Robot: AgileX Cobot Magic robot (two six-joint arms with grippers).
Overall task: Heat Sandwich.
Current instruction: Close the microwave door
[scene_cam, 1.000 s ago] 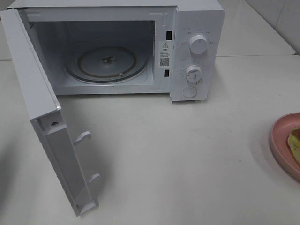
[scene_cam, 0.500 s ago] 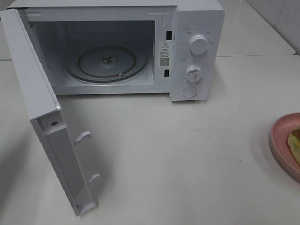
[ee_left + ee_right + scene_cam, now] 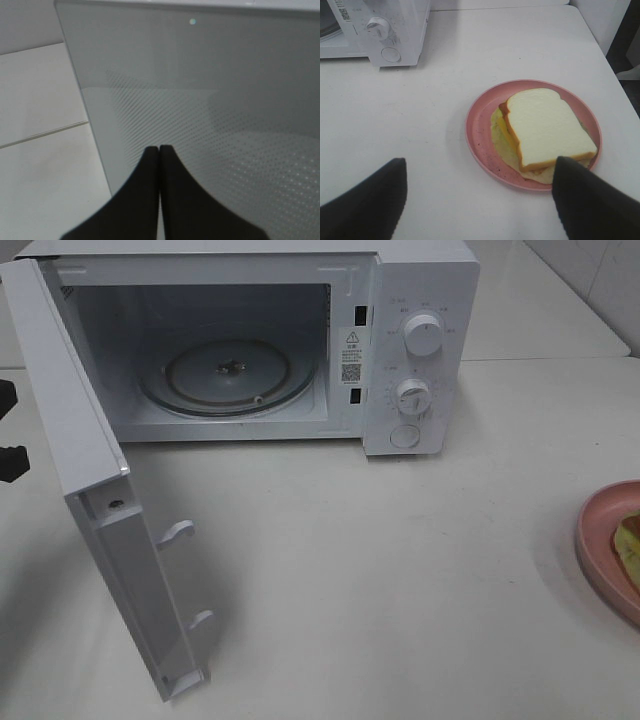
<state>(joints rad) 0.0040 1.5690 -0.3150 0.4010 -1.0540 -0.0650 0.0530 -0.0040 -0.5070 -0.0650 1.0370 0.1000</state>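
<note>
Left wrist view shows the left gripper (image 3: 159,150) pinched shut on nothing, just behind the microwave door (image 3: 210,100); it has only now edged into the high view, so the door-closing looks about to start. Right gripper (image 3: 480,192) hangs wide apart and empty above the sandwich (image 3: 545,131), which lies on the pink plate (image 3: 479,131).

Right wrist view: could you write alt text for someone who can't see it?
A sandwich of white bread lies on a round pink plate on a white table. The open right gripper hovers near it, and a white microwave stands beyond.
</note>
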